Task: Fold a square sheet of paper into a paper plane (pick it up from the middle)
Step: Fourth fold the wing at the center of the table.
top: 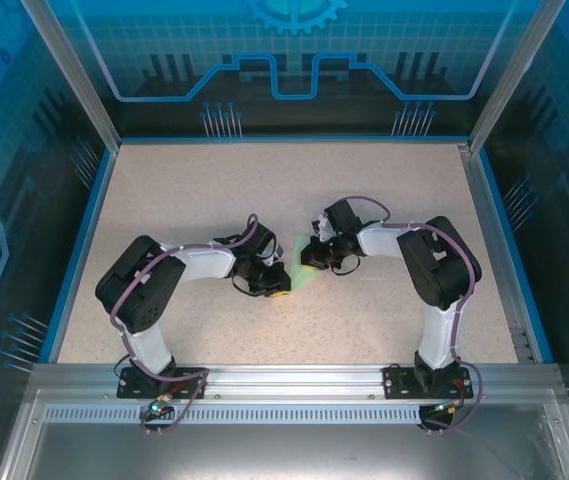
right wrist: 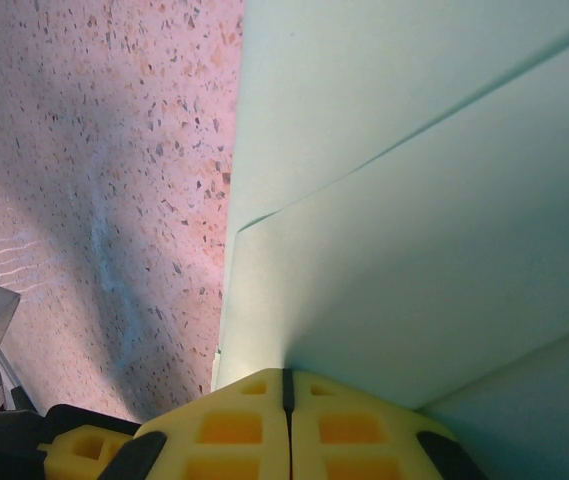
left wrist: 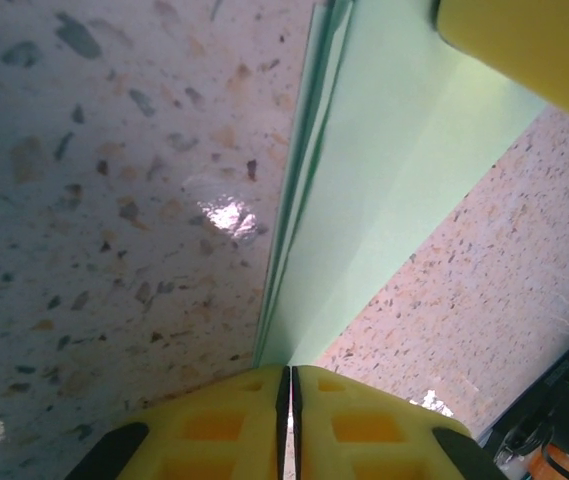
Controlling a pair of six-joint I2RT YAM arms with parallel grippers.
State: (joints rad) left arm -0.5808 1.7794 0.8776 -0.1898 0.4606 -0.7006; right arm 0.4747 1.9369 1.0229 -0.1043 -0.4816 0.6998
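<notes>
Squarely in the middle of the speckled tabletop [top: 194,190] lies the green paper [top: 297,270], folded into several layers and reaching from one gripper to the other. The left gripper [top: 276,287] meets it from the left. In the left wrist view its yellow fingers [left wrist: 364,425] are nearly together, with the stacked folded edges of the paper [left wrist: 384,200] running straight into the gap between them, but it does not have the paper pinched yet. The right gripper [top: 314,262] comes in from the opposite side. In its wrist view its jaws are closed tight, and an overlapping flap of the paper [right wrist: 414,250] runs down to the fingertips [right wrist: 344,425], where it is pressed down.

The paper's long crease lies about flat on the table surface [left wrist: 114,200]. On every side bare tabletop spreads out, well apart from the blue border [top: 82,240] on the left and the metal rail [top: 294,378] at the near edge.
</notes>
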